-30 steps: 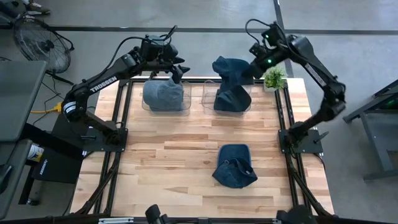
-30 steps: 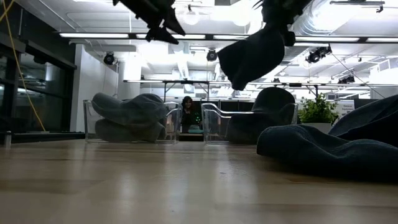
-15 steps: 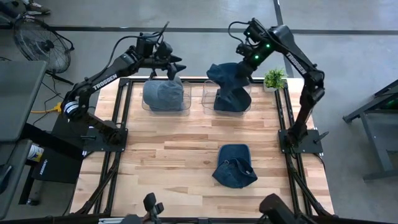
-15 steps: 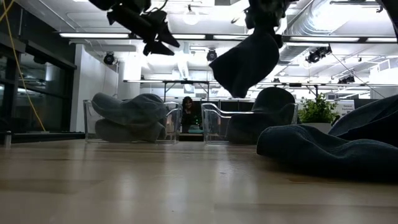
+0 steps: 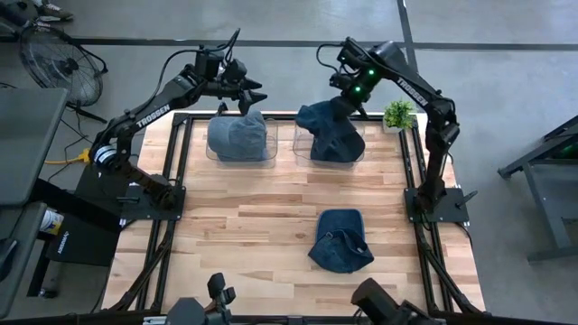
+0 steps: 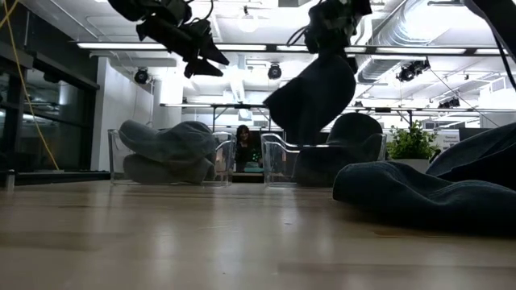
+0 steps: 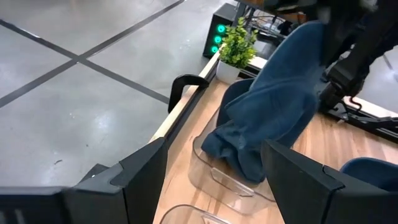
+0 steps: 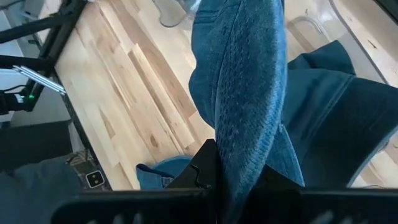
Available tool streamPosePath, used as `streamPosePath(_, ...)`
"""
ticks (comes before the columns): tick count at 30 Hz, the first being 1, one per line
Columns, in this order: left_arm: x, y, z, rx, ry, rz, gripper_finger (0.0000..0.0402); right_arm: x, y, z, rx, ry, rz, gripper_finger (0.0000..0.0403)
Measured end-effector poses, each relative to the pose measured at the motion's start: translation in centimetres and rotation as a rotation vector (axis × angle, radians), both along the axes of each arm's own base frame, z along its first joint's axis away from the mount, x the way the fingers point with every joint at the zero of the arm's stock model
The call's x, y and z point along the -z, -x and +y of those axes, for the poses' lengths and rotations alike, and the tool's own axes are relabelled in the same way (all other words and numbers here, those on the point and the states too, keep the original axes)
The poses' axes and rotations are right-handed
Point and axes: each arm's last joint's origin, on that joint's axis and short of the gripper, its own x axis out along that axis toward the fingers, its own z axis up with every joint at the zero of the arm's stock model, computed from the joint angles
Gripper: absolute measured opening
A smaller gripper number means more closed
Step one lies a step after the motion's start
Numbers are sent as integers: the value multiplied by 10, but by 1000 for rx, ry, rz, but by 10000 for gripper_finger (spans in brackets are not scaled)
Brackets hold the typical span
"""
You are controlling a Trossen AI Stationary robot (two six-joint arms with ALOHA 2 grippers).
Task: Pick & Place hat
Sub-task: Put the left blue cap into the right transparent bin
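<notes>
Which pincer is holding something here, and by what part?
The right pincer holds a dark blue hat by its upper edge, dangling over the right clear bin. The left pincer is open and empty.

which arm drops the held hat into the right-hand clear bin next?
Right. The right gripper is shut on the dark blue hat, which hangs over the right clear bin. The left gripper is open and empty above the left clear bin.
</notes>
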Motion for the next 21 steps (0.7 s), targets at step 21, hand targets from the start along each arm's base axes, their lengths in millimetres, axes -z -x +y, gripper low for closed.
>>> streamPosePath(21,3,-2,1,20,2,8,257,54,-20,-23,41,-126,142,6)
